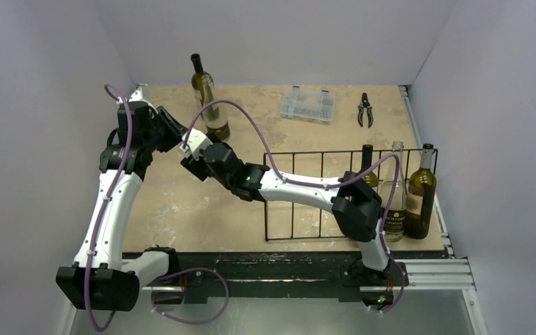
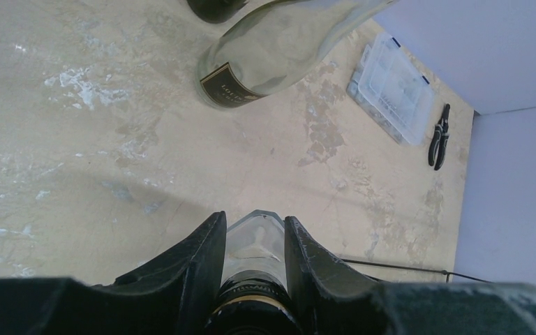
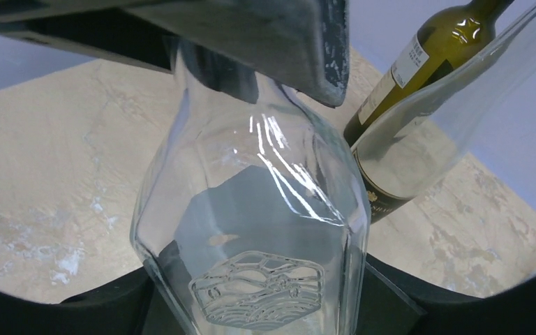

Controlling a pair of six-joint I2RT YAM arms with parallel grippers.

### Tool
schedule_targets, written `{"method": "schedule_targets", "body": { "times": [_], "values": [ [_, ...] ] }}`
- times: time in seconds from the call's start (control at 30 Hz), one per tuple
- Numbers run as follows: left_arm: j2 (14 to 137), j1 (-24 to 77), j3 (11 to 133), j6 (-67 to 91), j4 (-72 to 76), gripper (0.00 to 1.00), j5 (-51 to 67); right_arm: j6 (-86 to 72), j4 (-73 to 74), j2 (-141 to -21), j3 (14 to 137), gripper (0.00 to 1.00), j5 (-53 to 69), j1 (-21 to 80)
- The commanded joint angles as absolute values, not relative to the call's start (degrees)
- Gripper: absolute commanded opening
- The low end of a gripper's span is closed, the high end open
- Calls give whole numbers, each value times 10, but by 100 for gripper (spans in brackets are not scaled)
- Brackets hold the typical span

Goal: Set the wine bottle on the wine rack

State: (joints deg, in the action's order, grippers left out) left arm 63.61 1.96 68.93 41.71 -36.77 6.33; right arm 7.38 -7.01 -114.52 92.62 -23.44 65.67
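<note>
A clear faceted wine bottle with a black, gold-banded top is held between both grippers above the left-middle of the table. My left gripper is shut on its neck; in the left wrist view the fingers pinch the neck. My right gripper is shut around the bottle's body, with jaws at both sides. The left gripper's finger shows above it there. The black wire wine rack lies at the right, away from both grippers.
Three bottles stand in the rack's right slots: a dark one, a clear one and a green one. Two more bottles stand at the back. A clear plastic box and pliers lie at the back right.
</note>
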Motion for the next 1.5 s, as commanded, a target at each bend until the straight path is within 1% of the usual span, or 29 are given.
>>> {"method": "schedule_targets", "body": {
  "times": [0.0, 0.1, 0.13, 0.27, 0.3, 0.33, 0.37, 0.4, 0.43, 0.47, 0.57, 0.6, 0.67, 0.7, 0.83, 1.03, 1.13, 1.23, 1.33, 1.47],
  "values": [
    [619, 14, 712, 482, -259, 0, 127, 85, -104, -1139, 943, 61, -239, 666],
    [619, 12, 711, 482, -257, 0, 130, 90, -109, -1141, 941, 41, -253, 667],
    [620, 12, 712, 481, -257, 0, 131, 91, -111, -1140, 940, 32, -258, 667],
    [623, 10, 713, 473, -250, 0, 145, 92, -127, -1125, 929, 4, -267, 667],
    [624, 8, 714, 470, -248, 0, 152, 92, -131, -1120, 926, 0, -268, 667],
    [627, 7, 716, 467, -247, 3, 158, 92, -136, -1114, 923, 0, -266, 667],
    [628, 6, 717, 464, -245, 11, 165, 93, -141, -1107, 916, 0, -264, 668],
    [630, 6, 717, 461, -241, 20, 173, 94, -148, -1101, 910, 0, -262, 668],
    [630, 6, 717, 457, -237, 32, 179, 95, -156, -1092, 904, 0, -261, 668],
    [630, 6, 716, 454, -234, 47, 182, 96, -165, -1085, 896, 0, -259, 668],
    [625, 6, 718, 441, -229, 78, 182, 101, -180, -1066, 882, 0, -260, 668],
    [622, 5, 719, 434, -229, 85, 180, 102, -180, -1061, 882, 0, -266, 668],
    [615, 6, 723, 415, -229, 92, 169, 106, -178, -1054, 882, 0, -285, 668],
    [610, 6, 727, 401, -233, 95, 160, 108, -178, -1049, 880, 0, -290, 668],
    [584, 6, 737, 359, -251, 98, 101, 115, -184, -1024, 871, 0, -317, 668],
    [549, 6, 738, 318, -270, 99, 6, 89, -178, -973, 863, 0, -313, 668],
    [525, 6, 731, 317, -287, 98, -74, 57, -164, -943, 858, 0, -310, 667],
    [492, 6, 704, 312, -270, 98, -139, 26, -151, -903, 849, 0, -305, 661],
    [480, 6, 689, 301, -255, 100, -162, 5, -120, -860, 841, 0, -307, 655],
    [506, 6, 694, 297, -259, 100, -147, -43, -65, -791, 817, 0, -312, 642]
  ]
}}
